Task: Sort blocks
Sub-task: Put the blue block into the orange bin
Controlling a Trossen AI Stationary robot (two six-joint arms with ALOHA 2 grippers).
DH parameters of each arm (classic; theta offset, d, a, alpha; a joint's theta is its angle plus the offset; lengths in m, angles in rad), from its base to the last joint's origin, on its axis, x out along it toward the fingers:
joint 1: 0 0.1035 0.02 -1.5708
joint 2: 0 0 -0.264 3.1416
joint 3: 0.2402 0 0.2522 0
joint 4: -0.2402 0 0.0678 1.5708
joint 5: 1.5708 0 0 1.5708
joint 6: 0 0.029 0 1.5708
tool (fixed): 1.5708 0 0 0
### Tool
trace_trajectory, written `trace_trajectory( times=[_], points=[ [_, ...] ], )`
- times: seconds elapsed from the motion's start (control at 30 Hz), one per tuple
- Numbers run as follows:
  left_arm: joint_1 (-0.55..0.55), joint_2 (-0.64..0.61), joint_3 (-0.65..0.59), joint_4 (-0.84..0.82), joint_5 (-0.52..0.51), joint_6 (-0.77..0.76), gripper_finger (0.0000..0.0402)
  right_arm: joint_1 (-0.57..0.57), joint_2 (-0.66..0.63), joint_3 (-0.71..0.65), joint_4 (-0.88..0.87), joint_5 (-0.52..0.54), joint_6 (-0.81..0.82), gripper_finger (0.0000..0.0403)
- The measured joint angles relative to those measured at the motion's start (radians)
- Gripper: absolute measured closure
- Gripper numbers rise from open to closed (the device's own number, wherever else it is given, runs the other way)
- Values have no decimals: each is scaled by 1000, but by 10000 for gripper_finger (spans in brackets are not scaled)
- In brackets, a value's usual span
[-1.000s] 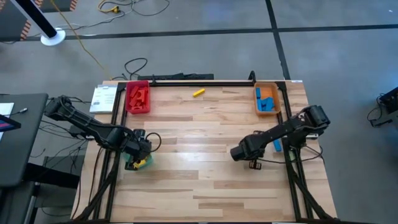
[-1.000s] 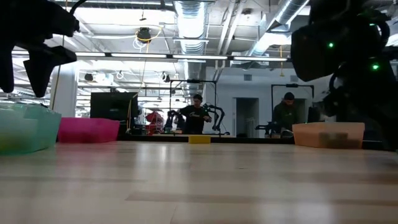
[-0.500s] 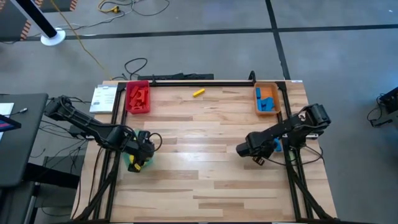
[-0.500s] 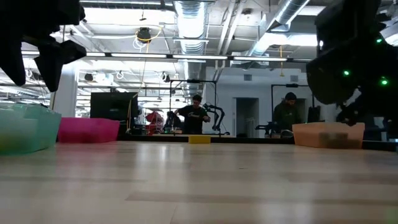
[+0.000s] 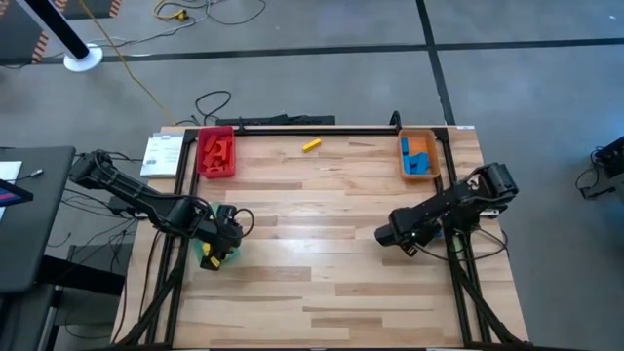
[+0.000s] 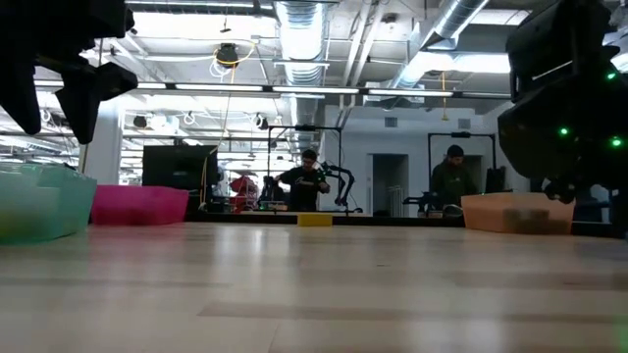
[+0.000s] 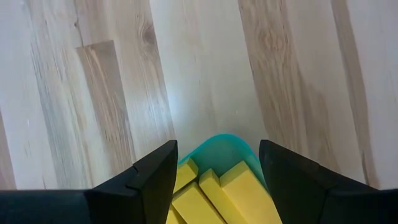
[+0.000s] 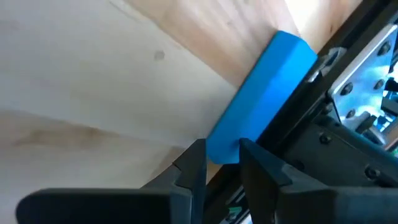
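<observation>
**Right arm closes in on a stray blue block**

Overhead, the right gripper [image 5: 402,242] has slid back toward the table's right edge over the last second, ending just beside a blue block [image 5: 435,230] lying against the frame rail. The left gripper [image 5: 220,244] has barely moved and hangs over the green tray [image 5: 208,261]. A lone yellow block [image 5: 311,144] lies near the far edge, between the red tray [image 5: 215,172] and the orange tray [image 5: 431,141].

From table height, the right arm's dark bulk has drifted further right; the trays and yellow block have not shifted.

The left wrist view shows its fingers [image 7: 149,177] spread wide and empty above yellow blocks [image 7: 211,196] in the tray.

The right wrist view shows its fingers [image 8: 193,165] close together, with nothing between them, and the blue block's end just beyond the tips. A pickup looks likely next, which would call for the fingers to part first.
</observation>
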Motion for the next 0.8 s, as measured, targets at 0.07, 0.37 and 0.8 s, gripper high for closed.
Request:
trace_trajectory(
  times=[0.07,0.37,0.8],
  points=[
    [0,0,0,1,0,0,179,-11,0,0,-3,0,1,294],
    [0,0,0,7,0,1,179,-36,0,23,-58,-11,-48,294],
    [0,0,0,30,-10,23,179,-59,52,26,-106,-32,-57,317]
  ],
)
